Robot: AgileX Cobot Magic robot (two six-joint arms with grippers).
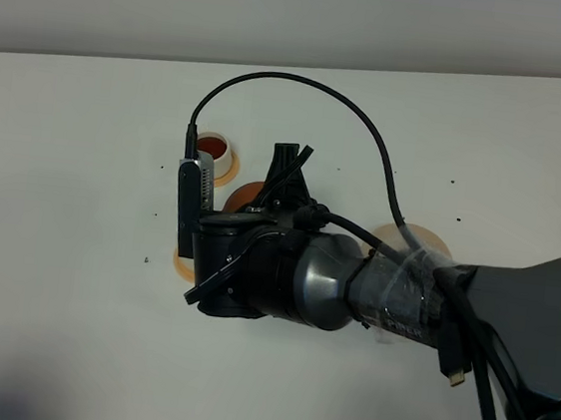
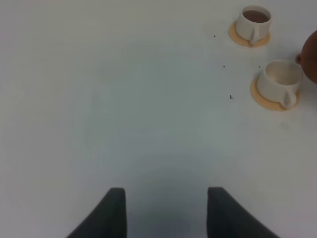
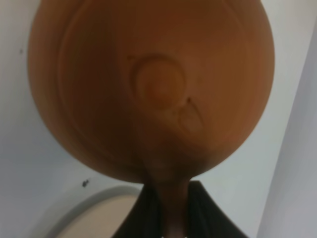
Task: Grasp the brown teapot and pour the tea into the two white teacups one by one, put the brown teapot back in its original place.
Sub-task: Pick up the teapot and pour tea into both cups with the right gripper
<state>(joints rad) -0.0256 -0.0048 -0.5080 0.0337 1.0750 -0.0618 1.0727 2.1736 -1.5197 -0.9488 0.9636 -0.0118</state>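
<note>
In the high view the right arm (image 1: pixel 510 314) is stretched in from the 4 o'clock corner towards the middle of the table (image 1: pixel 61 197). A black cable (image 1: pixel 304 80) is looped above its wrist. The teapot (image 1: pixel 245 196) is seen only in part, just beyond the wrist, and is held away from the coaster (image 1: pixel 423 240), which lies at 3 o'clock of it and is half covered by the arm.

The right fingers (image 1: pixel 287 166) are closed on the teapot's loop handle. In the right wrist view the handle is clamped between the two dark fingers, and the picture is filled by the round body and lid knob. Whether the teapot is tilted cannot be told.

A filled cup (image 1: pixel 213 151) is set on an orange disc (image 1: pixel 228 176) at 11 o'clock of the teapot, and dark red tea is seen inside it. At 7 o'clock of the teapot only the edge of a second disc (image 1: pixel 183 263) is shown from under the wrist.

In the left wrist view the left fingers (image 2: pixel 116 214) are spread open above the table. Both cups are seen there, each on its own disc and apart from one another. A pale inside is shown by the second cup (image 2: pixel 280 82), and the edge of the teapot is seen just beside it. Whether they touch cannot be told.
</note>
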